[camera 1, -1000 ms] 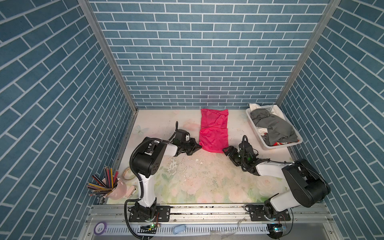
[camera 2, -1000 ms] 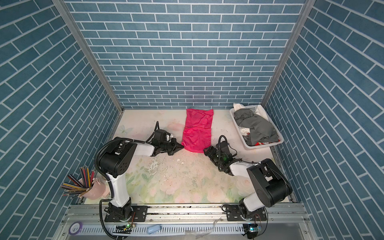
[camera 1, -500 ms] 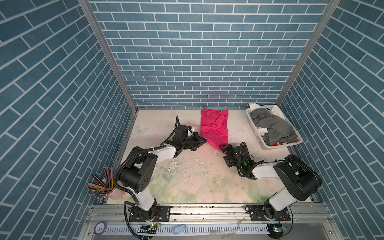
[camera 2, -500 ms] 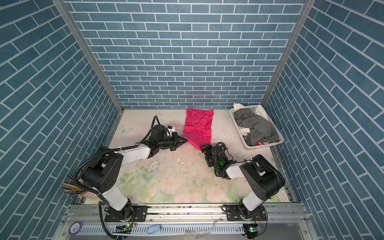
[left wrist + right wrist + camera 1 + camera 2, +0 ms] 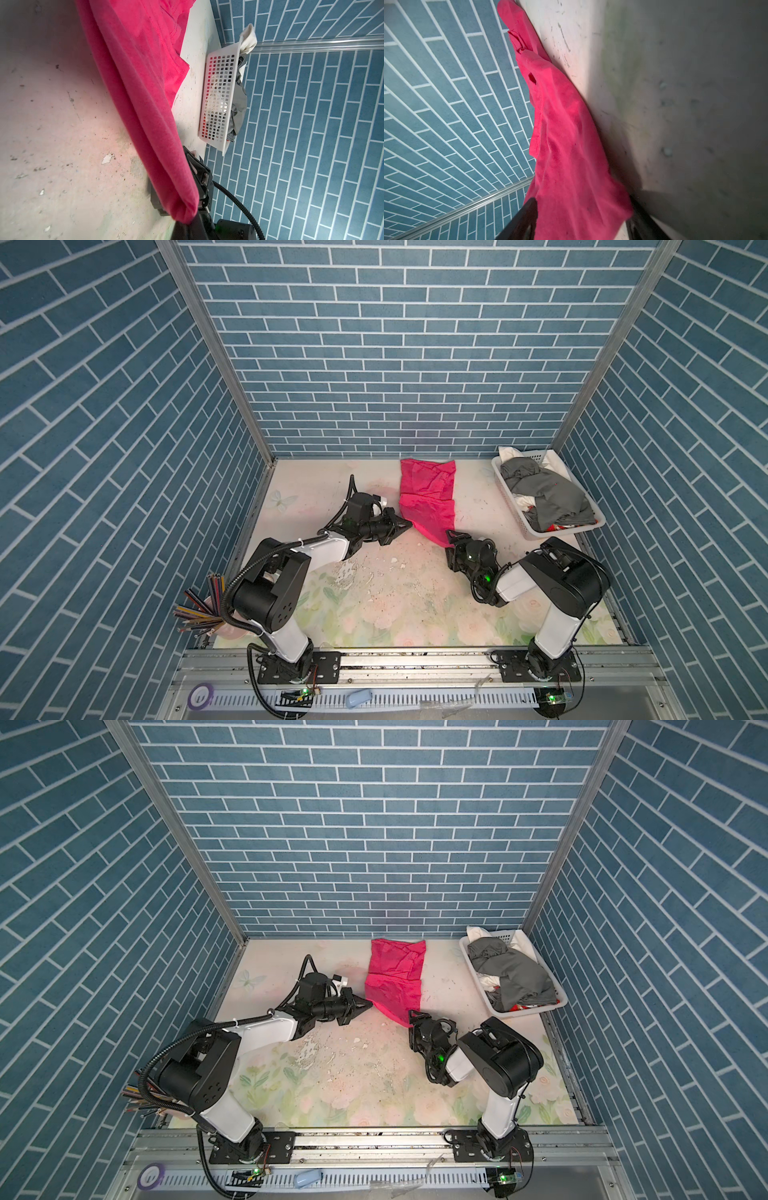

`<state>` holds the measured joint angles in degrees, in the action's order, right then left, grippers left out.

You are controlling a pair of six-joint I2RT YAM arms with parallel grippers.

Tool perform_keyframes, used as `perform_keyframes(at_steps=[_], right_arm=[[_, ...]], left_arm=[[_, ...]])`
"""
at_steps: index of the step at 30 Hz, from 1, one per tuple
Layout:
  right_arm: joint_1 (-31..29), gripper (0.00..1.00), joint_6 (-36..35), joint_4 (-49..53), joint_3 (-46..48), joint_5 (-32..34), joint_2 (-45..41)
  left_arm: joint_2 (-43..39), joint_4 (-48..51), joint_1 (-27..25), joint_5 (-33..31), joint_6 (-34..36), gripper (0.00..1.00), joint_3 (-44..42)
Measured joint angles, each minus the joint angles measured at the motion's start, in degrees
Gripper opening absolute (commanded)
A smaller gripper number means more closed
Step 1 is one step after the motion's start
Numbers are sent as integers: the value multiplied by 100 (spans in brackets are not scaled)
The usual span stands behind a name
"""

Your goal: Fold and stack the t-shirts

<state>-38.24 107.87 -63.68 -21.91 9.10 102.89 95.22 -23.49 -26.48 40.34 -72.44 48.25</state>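
My left fingers (image 5: pixel 406 524) clamp the bright pink cloth t-shirt (image 5: pixel 428 497) at seven o'clock; my right fingers (image 5: pixel 521 220) at five, hold unclear, may drop it.

Logged pink t-shirt (image 5: pixel 428 497) as bright magenta-pink, plain, mid-far. Saw dark grey t-shirt (image 5: pixel 548 493) heaped in white slotted basket (image 5: pixel 218 93), far right; white cloth (image 5: pixel 509 454) at far end, red cloth (image 5: pixel 559 526) at near end. Marked table (image 5: pixel 374 605) pale cream, faded pink-and-green floral print on near part, brown specks mid. Tagged walls (image 5: pixel 395 344) blue brick pattern, white grout lines. Noted left arm (image 5: pixel 328 549) and right arm (image 5: pixel 511 585) white with black joints; left gripper (image 5: pixel 408 524) and right gripper (image 5: pixel 453 536) black. Caught small green lights (image 5: pixel 485 578) on right arm. Spotted multicoloured pencils (image 5: pixel 199 610) in pinkish cup (image 5: pixel 235 630), near left. Found purple tape roll (image 5: pixel 200 696) and pale blue object (image 5: pixel 359 698) on grey rail (image 5: pixel 415 664) at near edge.
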Motion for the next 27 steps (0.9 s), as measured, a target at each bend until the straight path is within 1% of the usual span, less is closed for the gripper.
perform_keyframes(at_steps=[4, 8, 9, 11, 16, 21, 24, 27], right_arm=[[0, 33, 33, -9, -4, 59, 122], [7, 4, -48, 317, -4, 85, 105], [15, 0, -125, 472, -4, 81, 55], [37, 0, -289, 809, -7, 50, -195], [184, 0, -1259, 2170, -313, -70, -1091], [109, 0, -2326, 3547, -461, -177, -2166], [-61, 0, -2868, 4461, -590, -162, -2822], [-151, 0, -3388, 5222, -999, -79, -3176]], left_arm=[[-83, 0, 35, 17, -24, 0, -155], [-203, -20, 140, 28, -17, 0, -356], [-238, -44, 179, 37, -13, 0, -444], [-297, -90, 247, 59, -15, 0, -640], [-463, -210, 304, 92, -35, 0, -1222], [-1119, -234, 365, 146, -66, 0, -1996], [-1580, -74, 374, 151, -61, 0, -2098], [-1840, 68, 435, 133, -39, 0, -1921]])
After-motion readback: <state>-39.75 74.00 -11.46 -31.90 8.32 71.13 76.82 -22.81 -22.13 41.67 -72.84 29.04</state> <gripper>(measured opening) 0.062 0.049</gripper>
